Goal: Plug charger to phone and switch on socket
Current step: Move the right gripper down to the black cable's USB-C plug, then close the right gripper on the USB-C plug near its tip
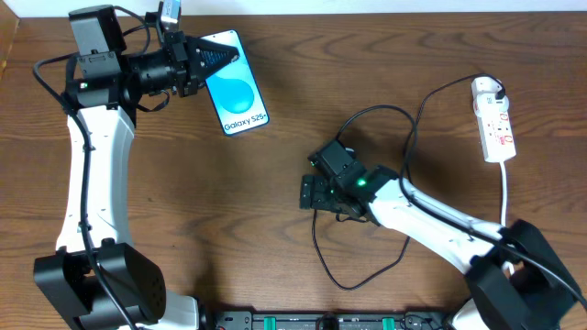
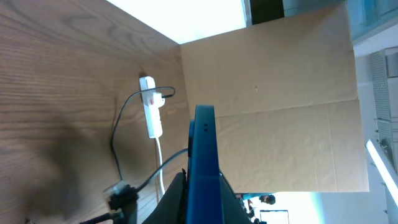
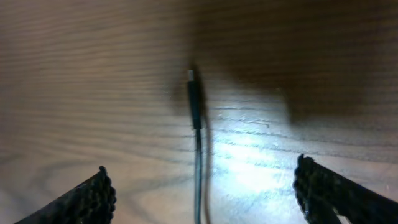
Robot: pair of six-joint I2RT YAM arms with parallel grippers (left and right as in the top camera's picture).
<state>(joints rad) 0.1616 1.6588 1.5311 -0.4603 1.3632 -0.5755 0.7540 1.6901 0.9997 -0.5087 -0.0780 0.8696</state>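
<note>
From overhead we see the left gripper clamped on the upper end of the phone near the far left corner of the table. The blue screen faces up and the free end angles toward the middle. We cannot tell from there whether the phone rests on the wood or sits just above it. The left wrist view adds what overhead hides: the phone edge-on, a thin blue slab pinched between the dark fingers, with brown cardboard standing behind the table.

The socket lies at the far right, well apart from the phone, with the white plug in its upper end. The charger leaves the plug and loops across the wood toward the right gripper at mid-table. Overhead, that gripper covers the tip. Only the right wrist view shows it: the tip lies flat on the wood, pointing away from the camera. The two fingers stand wide on either side, touching neither cable nor tip, so that hand is spread and holds nothing. The left wrist view catches the socket too, small and distant. In no view can we read its switch.
</note>
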